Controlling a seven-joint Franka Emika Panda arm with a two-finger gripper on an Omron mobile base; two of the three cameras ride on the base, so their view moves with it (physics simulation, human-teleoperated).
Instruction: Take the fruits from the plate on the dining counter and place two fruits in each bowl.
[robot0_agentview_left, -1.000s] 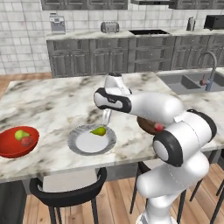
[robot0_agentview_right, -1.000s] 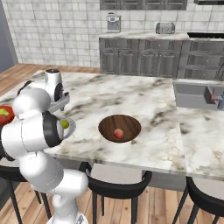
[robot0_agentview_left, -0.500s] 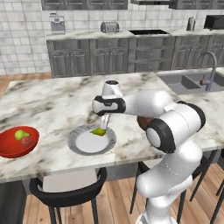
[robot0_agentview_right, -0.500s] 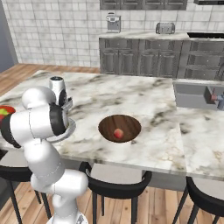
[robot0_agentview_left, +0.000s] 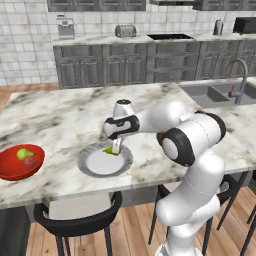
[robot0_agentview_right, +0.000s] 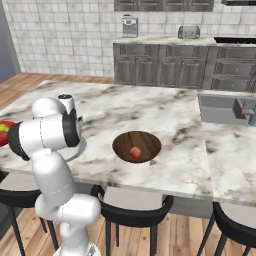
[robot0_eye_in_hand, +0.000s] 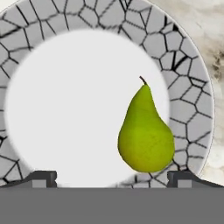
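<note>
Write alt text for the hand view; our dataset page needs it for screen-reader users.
A yellow-green pear lies on a round plate with a grey cracked-pattern rim and white centre, right of the middle. The open gripper hovers above, on marble counter.

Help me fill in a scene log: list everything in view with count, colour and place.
pear: one, yellow-green, on plate
plate: one, grey rim, white centre, on dining counter
red bowl: one, counter's left end, holding a pear and a red fruit
brown bowl: one, dark, on counter, holding one red fruit
sink: one, grey, set in counter
stools: black, under counter
pincer: open, over the plate
</note>
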